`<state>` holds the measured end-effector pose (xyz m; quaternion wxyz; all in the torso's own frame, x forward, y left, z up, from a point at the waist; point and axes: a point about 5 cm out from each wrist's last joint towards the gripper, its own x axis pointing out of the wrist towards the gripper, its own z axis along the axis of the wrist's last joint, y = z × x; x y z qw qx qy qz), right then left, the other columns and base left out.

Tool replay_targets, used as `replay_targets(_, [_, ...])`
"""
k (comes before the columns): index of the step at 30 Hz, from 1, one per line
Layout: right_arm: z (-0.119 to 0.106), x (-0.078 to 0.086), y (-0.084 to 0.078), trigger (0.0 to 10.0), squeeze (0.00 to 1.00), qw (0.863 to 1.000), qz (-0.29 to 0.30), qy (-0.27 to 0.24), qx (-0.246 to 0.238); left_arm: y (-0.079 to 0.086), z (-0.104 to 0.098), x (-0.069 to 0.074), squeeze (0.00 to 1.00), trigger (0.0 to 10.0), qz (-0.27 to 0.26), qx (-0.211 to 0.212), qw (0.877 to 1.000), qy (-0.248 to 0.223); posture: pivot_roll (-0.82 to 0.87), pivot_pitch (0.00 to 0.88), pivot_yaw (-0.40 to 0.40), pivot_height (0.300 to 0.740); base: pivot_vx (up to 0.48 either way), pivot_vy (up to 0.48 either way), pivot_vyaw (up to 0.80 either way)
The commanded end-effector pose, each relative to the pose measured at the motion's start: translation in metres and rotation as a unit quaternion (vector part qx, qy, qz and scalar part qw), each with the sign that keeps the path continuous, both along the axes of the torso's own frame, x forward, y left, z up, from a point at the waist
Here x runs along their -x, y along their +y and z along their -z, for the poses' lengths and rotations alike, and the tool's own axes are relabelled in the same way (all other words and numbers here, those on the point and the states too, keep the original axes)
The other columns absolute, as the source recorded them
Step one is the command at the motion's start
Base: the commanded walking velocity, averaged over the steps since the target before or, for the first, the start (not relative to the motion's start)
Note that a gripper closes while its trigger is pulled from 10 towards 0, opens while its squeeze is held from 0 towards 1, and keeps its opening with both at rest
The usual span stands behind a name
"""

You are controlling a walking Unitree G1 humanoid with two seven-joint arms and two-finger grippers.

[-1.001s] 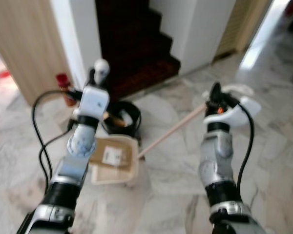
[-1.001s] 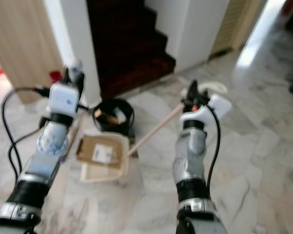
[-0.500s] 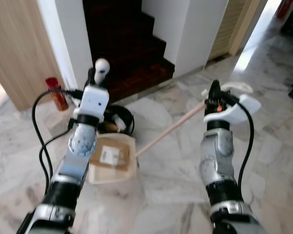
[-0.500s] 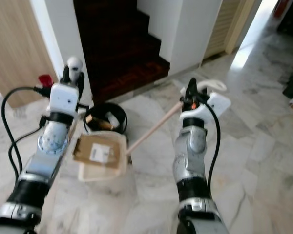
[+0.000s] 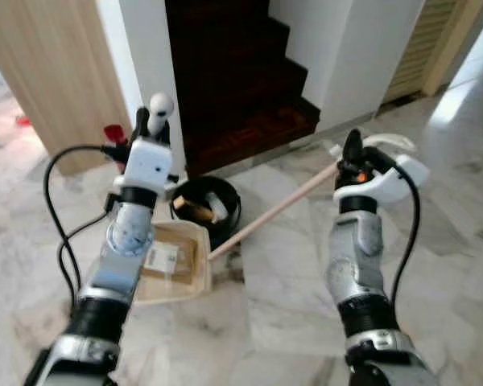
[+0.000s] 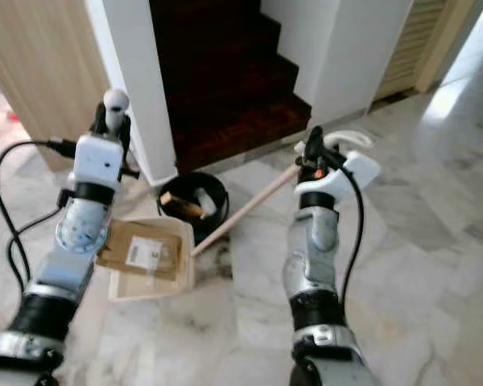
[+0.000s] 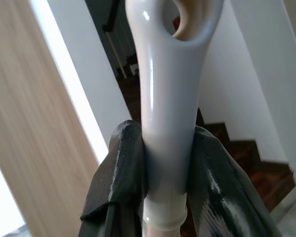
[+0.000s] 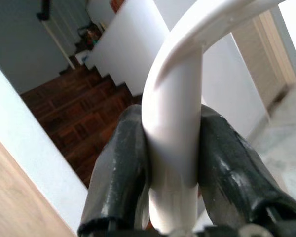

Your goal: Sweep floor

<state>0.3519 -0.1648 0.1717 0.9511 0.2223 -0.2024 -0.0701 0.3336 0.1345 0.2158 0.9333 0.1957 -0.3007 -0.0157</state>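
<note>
- Left pincer [image 7: 165, 163] clamped on white dustpan handle [image 7: 170, 98]; cream tub [image 5: 173, 265] on marble floor [image 5: 282, 322].
- Right pincer [image 8: 172, 163] clamped on white broom handle [image 8: 175, 133].
- Black bin [image 5: 209, 205] beside tub.

Head stereo pair: high, angled fwd/down; both show both arms, black bin [image 5: 209, 207] ahead of left gripper [image 5: 148, 122], stairs [image 6: 225, 88] beyond.
Wrist cams: v. close along fingers [image 7: 116, 182], facing stairs past white handle [image 7: 170, 94]; right same.

Broom handle [image 5: 275, 207]: pale wood w/ white grip, slanting down to the marble floor [image 5: 290, 289]. Cream tub stands upright, holding cardboard.
</note>
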Motion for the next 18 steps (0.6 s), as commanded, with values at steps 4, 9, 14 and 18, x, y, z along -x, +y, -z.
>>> replay_targets(4, [-0.0213, -0.0018, 0.0039, 10.0, 0.0, 0.999, 0.0, -0.044, -0.012, 0.0034, -0.0189, 0.0021, 0.0, 10.0, -0.002, -0.011, 0.999, -0.044, 0.11, 0.0, -0.04, 0.74, 0.291, 0.0, 0.1])
replay_targets(9, [-0.0215, -0.002, 0.0035, 10.0, 0.0, 0.999, 0.0, -0.044, -0.015, 0.0033, -0.0209, 0.0021, 0.0, 10.0, -0.002, -0.012, 0.999, -0.047, 0.11, 0.0, -0.042, 0.74, 0.289, 0.0, 0.0])
replay_targets(14, [-0.0227, -0.0018, 0.0039, 10.0, 0.0, 0.999, 0.001, -0.046, -0.016, 0.0033, -0.0233, 0.0021, 0.0, 10.0, -0.003, -0.012, 0.999, -0.05, 0.11, 0.0, -0.039, 0.74, 0.288, 0.0, 0.0])
replay_targets(18, [-0.0225, -0.0017, 0.0035, 10.0, 0.0, 0.999, 0.001, -0.046, -0.018, 0.0033, -0.0245, 0.002, 0.0, 10.0, -0.003, -0.013, 0.999, -0.052, 0.11, 0.0, -0.039, 0.74, 0.289, 0.0, 0.0])
